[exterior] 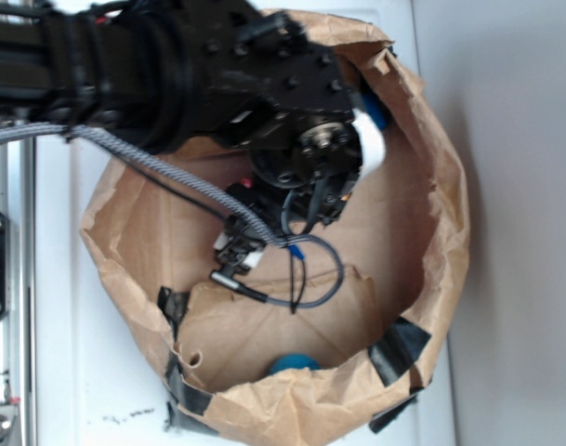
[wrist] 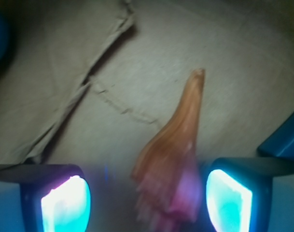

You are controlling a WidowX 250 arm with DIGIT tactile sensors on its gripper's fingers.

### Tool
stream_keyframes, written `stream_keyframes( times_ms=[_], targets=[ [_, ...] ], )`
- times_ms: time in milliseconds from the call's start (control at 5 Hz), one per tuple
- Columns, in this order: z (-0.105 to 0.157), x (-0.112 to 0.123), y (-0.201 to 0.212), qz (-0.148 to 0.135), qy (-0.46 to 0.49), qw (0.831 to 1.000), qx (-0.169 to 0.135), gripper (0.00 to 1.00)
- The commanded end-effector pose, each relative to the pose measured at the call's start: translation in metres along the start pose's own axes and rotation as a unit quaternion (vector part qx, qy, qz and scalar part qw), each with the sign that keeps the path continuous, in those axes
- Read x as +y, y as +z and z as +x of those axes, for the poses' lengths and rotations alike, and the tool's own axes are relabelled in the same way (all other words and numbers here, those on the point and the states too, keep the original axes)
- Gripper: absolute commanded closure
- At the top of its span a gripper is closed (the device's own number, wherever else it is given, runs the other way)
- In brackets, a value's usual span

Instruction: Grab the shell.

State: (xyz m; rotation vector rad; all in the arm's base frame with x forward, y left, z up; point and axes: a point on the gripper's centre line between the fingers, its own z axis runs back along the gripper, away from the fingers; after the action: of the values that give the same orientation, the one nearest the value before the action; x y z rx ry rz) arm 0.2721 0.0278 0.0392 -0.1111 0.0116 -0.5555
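Spread wide, the tool (wrist: 147,200) shows two glossy pads (wrist: 64,205) glowing teal, with the shell (wrist: 178,159) lying between them, nearer the right pad. It is orange-brown, ribbed, its pale knobbly end by the pads and its smooth tapering tail pointing away. Under it lies creased brown paper, the floor of a crumpled paper bag (exterior: 440,232) on the white tabletop (exterior: 59,279). A blue block (wrist: 287,137) sits at the right edge.

My exterior view is bright, washed pale at 3 o'clock and soft all over. My wrist view is dim and blurred, my fingertips (wrist: 65,205) glowing cyan-pink at 6 o'clock, tinting the shell (wrist: 178,159).
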Motion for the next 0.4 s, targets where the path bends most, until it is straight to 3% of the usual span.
stream_keyframes(
  times_ms=[0, 200],
  targets=[
    [0.0108, 0.0107, -0.0241, 0.023, 0.003, 0.999, 0.029, 0.0],
    [0.0143, 0.0125, -0.0319, 0.025, 0.013, 0.999, 0.041, 0.46]
  ],
)
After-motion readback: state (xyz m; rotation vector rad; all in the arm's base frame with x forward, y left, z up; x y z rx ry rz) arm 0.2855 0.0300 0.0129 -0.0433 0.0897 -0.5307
